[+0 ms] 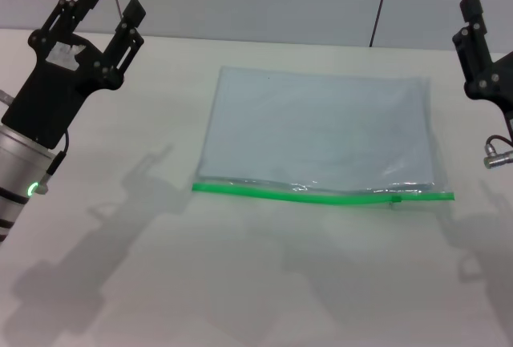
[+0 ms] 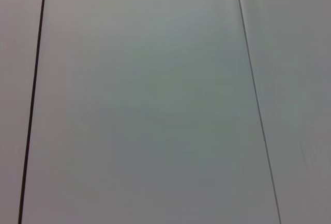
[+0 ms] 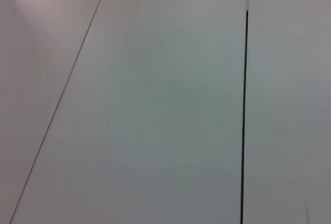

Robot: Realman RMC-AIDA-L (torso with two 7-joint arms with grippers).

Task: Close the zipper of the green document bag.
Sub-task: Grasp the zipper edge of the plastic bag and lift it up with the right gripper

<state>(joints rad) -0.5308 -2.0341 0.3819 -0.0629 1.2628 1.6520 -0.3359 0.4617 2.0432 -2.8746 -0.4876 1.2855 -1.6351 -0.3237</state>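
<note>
green document bag (image 1: pixel 321 135) flat on white table (image 1: pixel 240 283), centre – zipper (image 1: pixel 321 194) along near edge, slider tab (image 1: pixel 394 198) toward right end. left gripper (image 1: pixel 107 6) raised far left, fingers apart, holding nothing. right gripper (image 1: pixel 473 18) far right edge – fingers' state unclear.

Even overhead light, soft arm shadows

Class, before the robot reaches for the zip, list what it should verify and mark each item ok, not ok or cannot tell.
1. Green document bag lies flat on the table: ok.
2. Zipper faces the robot, uncovered: ok.
3. Slider tab located, near the strip's right end: ok.
4. Left gripper raised, open, clear of the bag: ok.
5. Right gripper open: cannot tell.
6. Zipper fully shut: cannot tell.
</note>
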